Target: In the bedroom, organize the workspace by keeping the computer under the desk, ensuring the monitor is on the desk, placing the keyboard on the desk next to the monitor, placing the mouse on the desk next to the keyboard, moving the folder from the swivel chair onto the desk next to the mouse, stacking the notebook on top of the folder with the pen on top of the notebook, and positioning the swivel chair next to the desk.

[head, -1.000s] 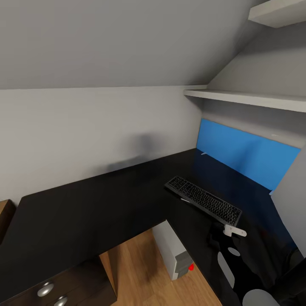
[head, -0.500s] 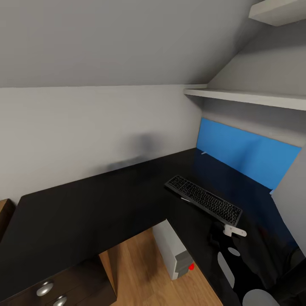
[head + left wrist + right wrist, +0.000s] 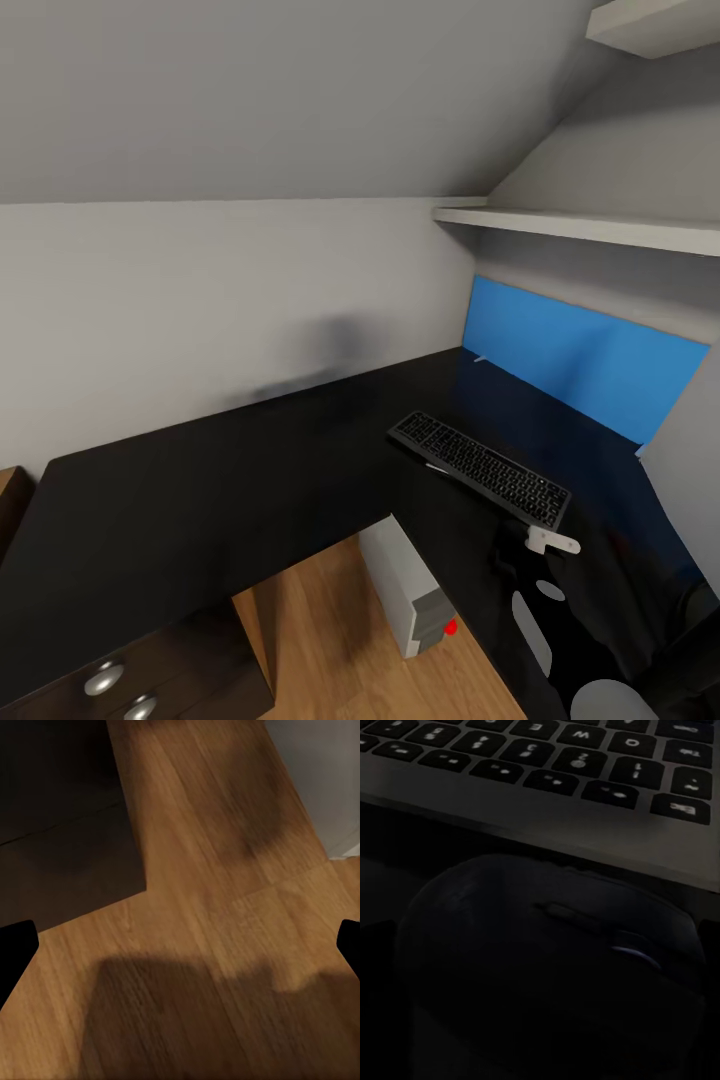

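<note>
The mouse (image 3: 547,967) sits on the counter (image 3: 200,500), just near the keyboard (image 3: 480,470). It looks small, light, smooth; grip its sides. Left claw (image 3: 180,945) is wide open, empty. Right claw: cannot tell.

We see a wood floor (image 3: 320,610), grey wall (image 3: 200,300) under a sloped ceiling (image 3: 250,90), two white shelves (image 3: 580,230) stacked at right. Floor (image 3: 225,945) again from left wrist, shadowed.

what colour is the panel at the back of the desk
Bright blue panel, clearest in the head view.
</note>
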Controlling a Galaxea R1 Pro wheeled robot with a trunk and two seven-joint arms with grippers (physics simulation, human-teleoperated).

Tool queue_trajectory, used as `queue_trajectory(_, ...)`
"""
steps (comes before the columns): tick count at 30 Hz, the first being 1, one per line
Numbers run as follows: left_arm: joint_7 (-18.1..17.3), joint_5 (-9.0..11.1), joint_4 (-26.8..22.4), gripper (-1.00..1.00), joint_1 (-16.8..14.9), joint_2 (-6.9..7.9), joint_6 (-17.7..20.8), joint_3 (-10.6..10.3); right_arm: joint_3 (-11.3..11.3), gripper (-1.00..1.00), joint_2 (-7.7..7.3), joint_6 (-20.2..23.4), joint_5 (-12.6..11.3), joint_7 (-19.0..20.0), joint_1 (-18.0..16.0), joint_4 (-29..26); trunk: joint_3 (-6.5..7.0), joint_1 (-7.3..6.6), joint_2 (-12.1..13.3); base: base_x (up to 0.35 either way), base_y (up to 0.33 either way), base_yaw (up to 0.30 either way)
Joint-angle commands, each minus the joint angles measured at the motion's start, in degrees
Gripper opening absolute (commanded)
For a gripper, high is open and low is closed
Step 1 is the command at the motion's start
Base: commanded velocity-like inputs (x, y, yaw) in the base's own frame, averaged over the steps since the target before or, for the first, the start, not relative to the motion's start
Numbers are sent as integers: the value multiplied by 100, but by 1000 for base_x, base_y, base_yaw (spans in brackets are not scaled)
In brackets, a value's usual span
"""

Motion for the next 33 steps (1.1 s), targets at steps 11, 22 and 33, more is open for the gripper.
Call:
queue_trajectory(11,21,28,4,100,-4,0,-19,-21,5,100,-2,-17,-116,2,-1,65,-6,0,-2,0,0,0)
queue_trajectory(22,14,28,4,100,-4,0,-19,-21,5,-100,5,-19,-116,14,-1,65,-6,0,-2,0,0,0)
queue_trajectory(33,9,28,4,100,-4,0,-19,-21,5,-100,7,-19,-116,24,-1,65,-6,0,-2,0,0,0)
